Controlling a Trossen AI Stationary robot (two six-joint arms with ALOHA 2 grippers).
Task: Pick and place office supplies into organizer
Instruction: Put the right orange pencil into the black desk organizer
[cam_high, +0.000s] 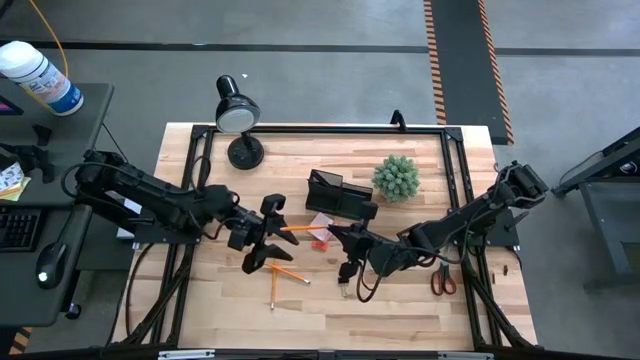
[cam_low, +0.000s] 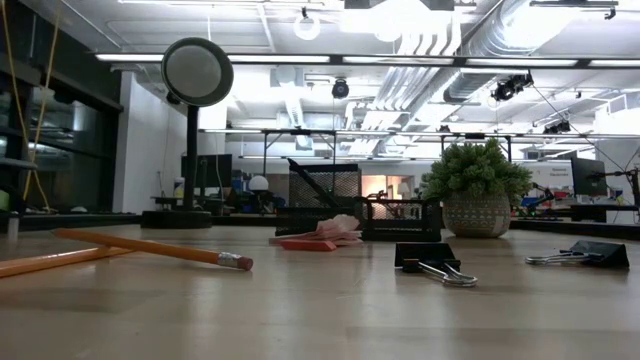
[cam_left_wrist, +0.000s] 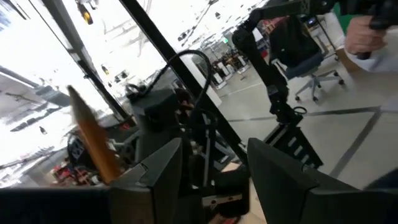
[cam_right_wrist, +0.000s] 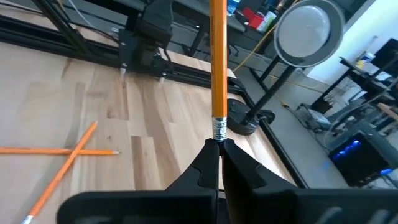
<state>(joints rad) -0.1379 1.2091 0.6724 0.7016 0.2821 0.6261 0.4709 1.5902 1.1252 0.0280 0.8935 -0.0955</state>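
Note:
My right gripper (cam_high: 337, 238), at mid-table, is shut on an orange pencil (cam_high: 300, 228) that points toward the table's left. My left gripper (cam_high: 267, 236) faces it, open. In the left wrist view that pencil (cam_left_wrist: 93, 137) shows beside one finger (cam_left_wrist: 155, 177), outside the gap of my left gripper (cam_left_wrist: 214, 180). Two more pencils (cam_high: 286, 274) lie crossed on the table near the front. The black organizer (cam_high: 336, 194) stands behind the pink sticky-note pad (cam_high: 320, 224). Red-handled scissors (cam_high: 443, 282) lie flat at the right. Binder clips (cam_low: 432, 262) lie on the table. My right gripper pinches the pencil's eraser end (cam_right_wrist: 218, 144), just behind the metal ferrule (cam_right_wrist: 218, 129), between its two fingers (cam_right_wrist: 205, 165). The pencil sticks out forward in line with the fingers, toward the table's left. It is lifted clear of the table.
A green plant ball (cam_high: 396, 177) stands right of the organizer. A black desk lamp (cam_high: 238, 116) stands at the far left corner. A black frame (cam_high: 320, 128) runs around the tabletop. Bare wood shows along the near edge (cam_high: 330, 325).

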